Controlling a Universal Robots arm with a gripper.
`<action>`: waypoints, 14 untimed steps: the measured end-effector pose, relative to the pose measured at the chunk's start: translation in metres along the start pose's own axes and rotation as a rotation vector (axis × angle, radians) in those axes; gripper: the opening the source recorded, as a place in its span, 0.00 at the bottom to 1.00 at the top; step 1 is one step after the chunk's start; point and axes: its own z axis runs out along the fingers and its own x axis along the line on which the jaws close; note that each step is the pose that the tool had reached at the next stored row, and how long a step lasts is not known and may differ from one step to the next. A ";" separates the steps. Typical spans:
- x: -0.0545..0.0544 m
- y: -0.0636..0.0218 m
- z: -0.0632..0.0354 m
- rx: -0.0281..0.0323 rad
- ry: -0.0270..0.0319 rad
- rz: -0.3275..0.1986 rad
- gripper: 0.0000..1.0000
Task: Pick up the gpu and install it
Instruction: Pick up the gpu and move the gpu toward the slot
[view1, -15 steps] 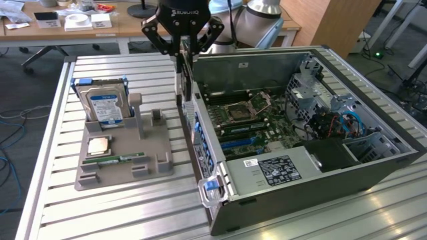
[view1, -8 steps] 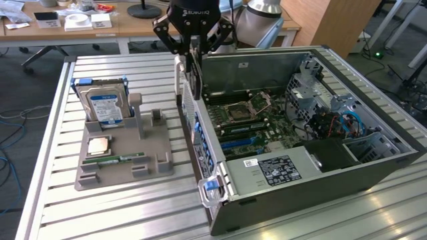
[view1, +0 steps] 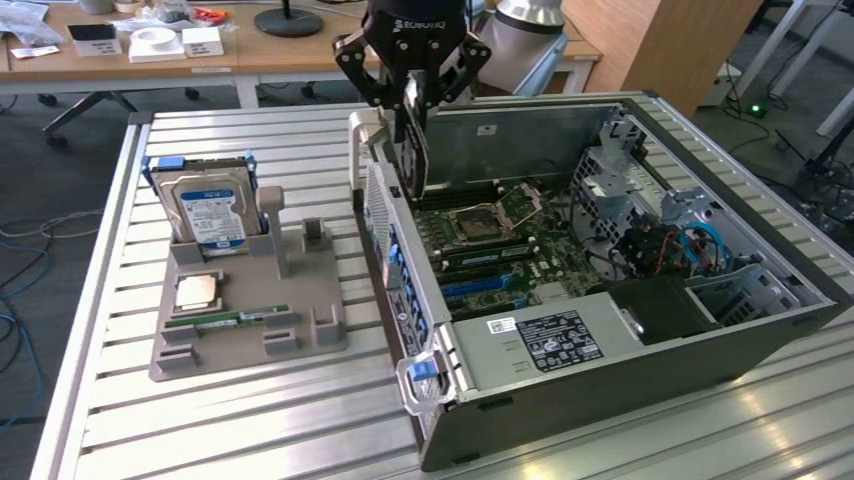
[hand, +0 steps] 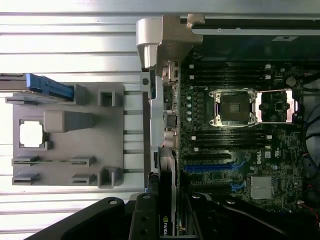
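Observation:
My gripper (view1: 411, 98) hangs over the rear wall of the open computer case (view1: 641, 375), shut on the gpu (view1: 418, 150). The gpu is a thin dark card held upright, its lower end level with the case's rear wall and above the motherboard (view1: 497, 240). In the wrist view the gpu (hand: 164, 212) appears edge-on between my fingers (hand: 144, 222), just beside the case's rear panel (hand: 161, 100). The blue expansion slots (hand: 210, 168) lie on the motherboard close to the card's edge. I cannot tell whether the card touches the board.
On the slatted metal table (view1: 267, 420), at the exterior view's left, a grey holder (view1: 247, 335) carries a hard drive (view1: 207, 205), a processor chip (view1: 200, 290) and a green memory stick (view1: 247, 318). Cables and a drive cage (view1: 667, 235) fill the case's far end.

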 end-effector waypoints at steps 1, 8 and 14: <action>-0.002 0.0001 0.0000 -0.0001 0.0000 0.000 0.26; -0.019 0.0007 0.0005 -0.0012 0.0000 0.000 0.26; -0.032 0.0011 0.0008 -0.0018 0.0001 0.000 0.26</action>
